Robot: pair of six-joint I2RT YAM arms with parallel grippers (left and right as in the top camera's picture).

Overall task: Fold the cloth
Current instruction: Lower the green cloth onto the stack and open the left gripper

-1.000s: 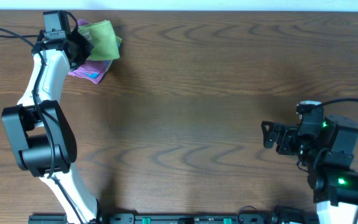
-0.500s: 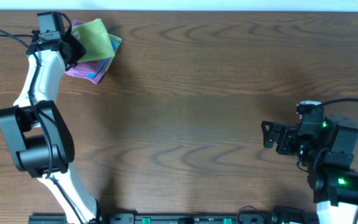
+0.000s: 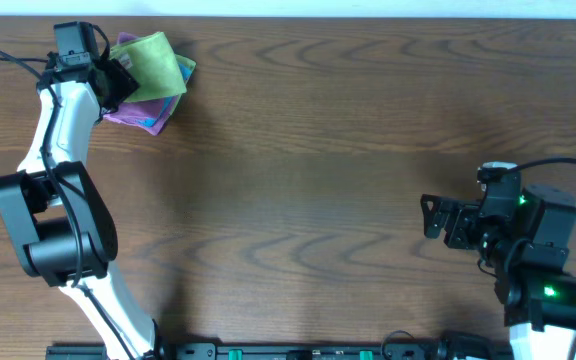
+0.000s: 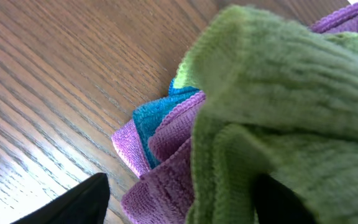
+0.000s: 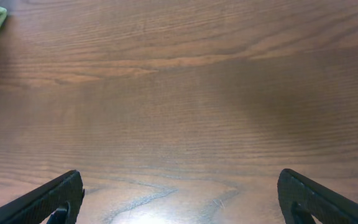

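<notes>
Cloth (image 3: pixel 158 72) lies bunched in the far left corner of the bench (image 3: pixel 318 150). A green layer is heaped on top, with purple and a strip of blue showing under it. The left gripper (image 3: pixel 118 78) meets the heap on its left edge, so nearly all of the fabric spreads away from it toward the middle of the bench. In the left wrist view its fingers (image 4: pixel 86 200) stand on either side of the raised green fold, with purple cloth and bare bench also showing in the gap between them. From that we judge it is letting go of the cloth, not just hovering over it.

The right gripper (image 3: pixel 433 217) is spread wide and holds nothing. It hovers well above the right side of the bench, well apart from the cloth, which shows only as a small corner at the top left of its own camera view. The left arm is plainly the nearer one. We cannot tell the heap's long axis while it is this crumpled. We would therefore expect any fold to start with the left arm drawing fabric out toward open bench.
</notes>
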